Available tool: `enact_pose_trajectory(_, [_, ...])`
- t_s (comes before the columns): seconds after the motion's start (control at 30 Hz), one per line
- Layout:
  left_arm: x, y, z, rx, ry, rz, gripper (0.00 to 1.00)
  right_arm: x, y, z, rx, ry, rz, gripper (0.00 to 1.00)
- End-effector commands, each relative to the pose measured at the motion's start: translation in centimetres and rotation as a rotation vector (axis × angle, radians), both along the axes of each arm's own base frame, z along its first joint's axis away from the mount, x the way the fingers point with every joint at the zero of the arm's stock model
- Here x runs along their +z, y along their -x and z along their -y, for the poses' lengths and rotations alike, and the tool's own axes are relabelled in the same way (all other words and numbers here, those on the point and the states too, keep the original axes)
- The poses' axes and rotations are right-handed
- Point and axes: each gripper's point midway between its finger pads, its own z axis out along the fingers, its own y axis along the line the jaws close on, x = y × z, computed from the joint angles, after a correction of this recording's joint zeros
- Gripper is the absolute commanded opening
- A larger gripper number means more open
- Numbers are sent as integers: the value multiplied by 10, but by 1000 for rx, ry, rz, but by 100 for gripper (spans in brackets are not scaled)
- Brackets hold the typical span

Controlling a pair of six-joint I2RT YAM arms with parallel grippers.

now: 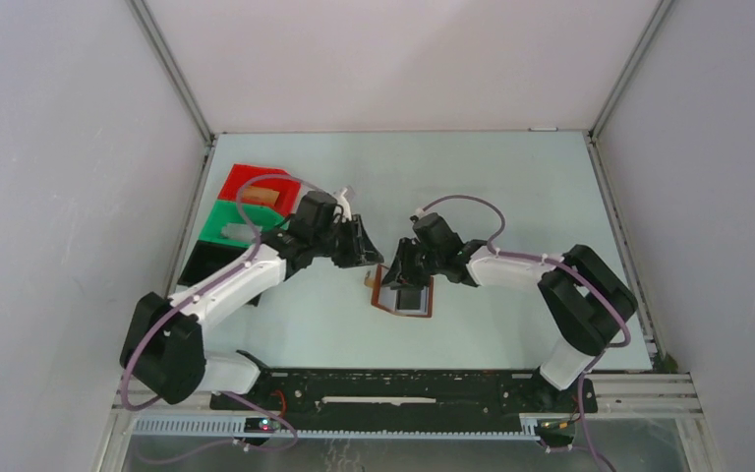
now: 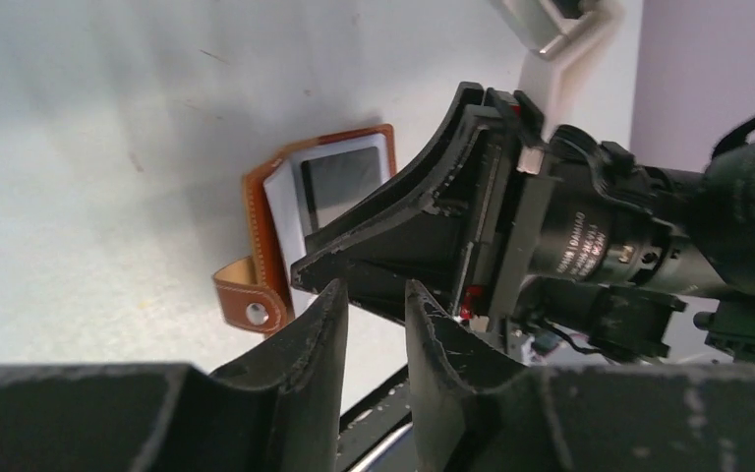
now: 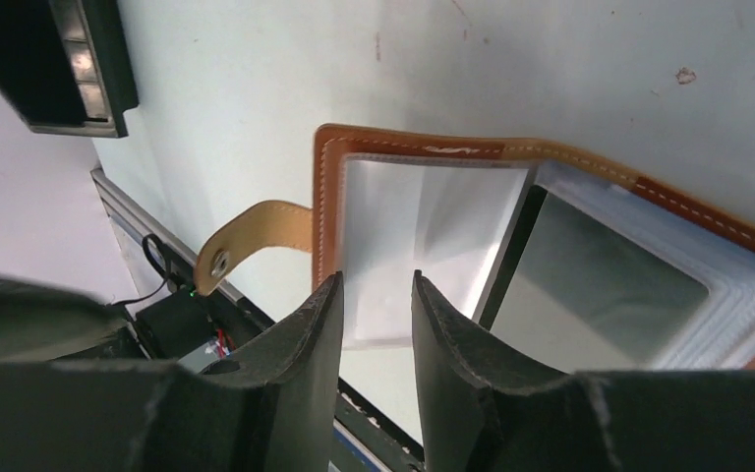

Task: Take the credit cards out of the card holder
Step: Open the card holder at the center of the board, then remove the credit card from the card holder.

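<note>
The brown card holder lies open on the table, its strap tab sticking out to one side. A dark grey credit card sits in one inner pocket; it also shows in the left wrist view and the right wrist view. The other panel shows a pale pocket. My right gripper hovers just over the holder, jaws slightly apart and empty. My left gripper is close beside the holder's tab end, jaws slightly apart and empty.
A red bin, a green bin and a black bin stand in a row at the left edge. The two grippers are close together above the holder. The rail runs along the near edge.
</note>
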Motion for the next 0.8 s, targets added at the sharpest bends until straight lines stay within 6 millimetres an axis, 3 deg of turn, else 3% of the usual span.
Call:
enact_pose_trajectory(0.0, [11, -2, 30, -58, 161, -26, 32, 8, 0, 11, -3, 30, 54, 39])
enact_pose_trajectory(0.3, [-5, -3, 32, -52, 127, -67, 31, -7, -3, -1, -8, -1, 29, 25])
enact_pose_trajectory(0.47, [-21, -8, 26, 29, 129, -66, 25, -34, -5, -11, -3, -3, -21, 11])
enact_pose_trajectory(0.53, [-31, -8, 28, 32, 125, -87, 23, -41, -4, -13, 0, -7, -43, 8])
enact_pose_trajectory(0.6, [-46, -11, 25, 53, 98, -102, 14, -47, -1, -13, 1, 1, -59, 6])
enact_pose_trajectory(0.77, [-71, -14, 32, 86, 146, -142, 11, -50, 2, -6, -1, 38, -62, 4])
